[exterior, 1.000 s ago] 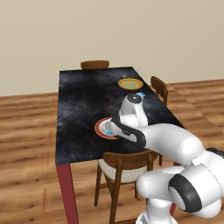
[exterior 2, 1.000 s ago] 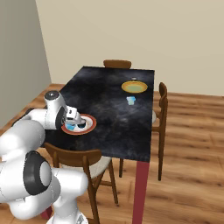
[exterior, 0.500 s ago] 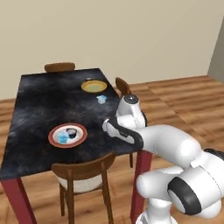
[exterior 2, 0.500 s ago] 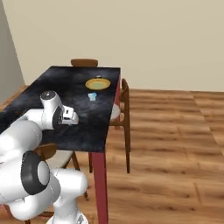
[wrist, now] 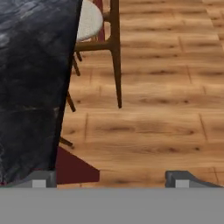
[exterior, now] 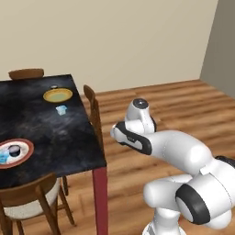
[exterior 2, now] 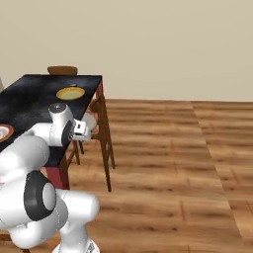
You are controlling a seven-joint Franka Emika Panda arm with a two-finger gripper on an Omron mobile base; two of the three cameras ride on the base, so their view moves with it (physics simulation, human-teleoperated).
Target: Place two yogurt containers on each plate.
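At the far left of the left base view, the white plate with the red-brown rim [exterior: 13, 153] is seen near the front edge of the dark tabletop [exterior: 50, 131]. Two cups lie inside it side by side — a round dark-topped yogurt container [exterior: 14, 150] and a light blue one [exterior: 3, 157] at the picture's edge — so this plate can be judged as already served with its pair.

Further right and toward the back, the yellow-orange plate [exterior: 58, 95] is seen bare. A second light blue yogurt container [exterior: 61, 109] stands on the tabletop just in front of it, apart from its rim, and a small dark round cup [exterior: 54, 86] sits just behind it, close to the rim; whether that one touches the plate cannot be told. Both are judged to be waiting for transfer onto this plate, which is why they stand so near it.

Two wooden chairs are tucked in, one at the near side [exterior: 32, 202] and one at the right side [exterior: 93, 110], leaving the table's corner as the open approach.

To the right of the tabletop, the gripper [wrist: 109, 179] is carried out over the wooden floor [exterior: 183, 110], off the table's edge, its fingers spread wide with nothing between them. In the hand view the table's edge, a red leg and the chair's pale seat [wrist: 89, 19] are looked down on. Being released and clear of the table, the gripper is judged to be between placements, with the cups by the far plate the remaining work.
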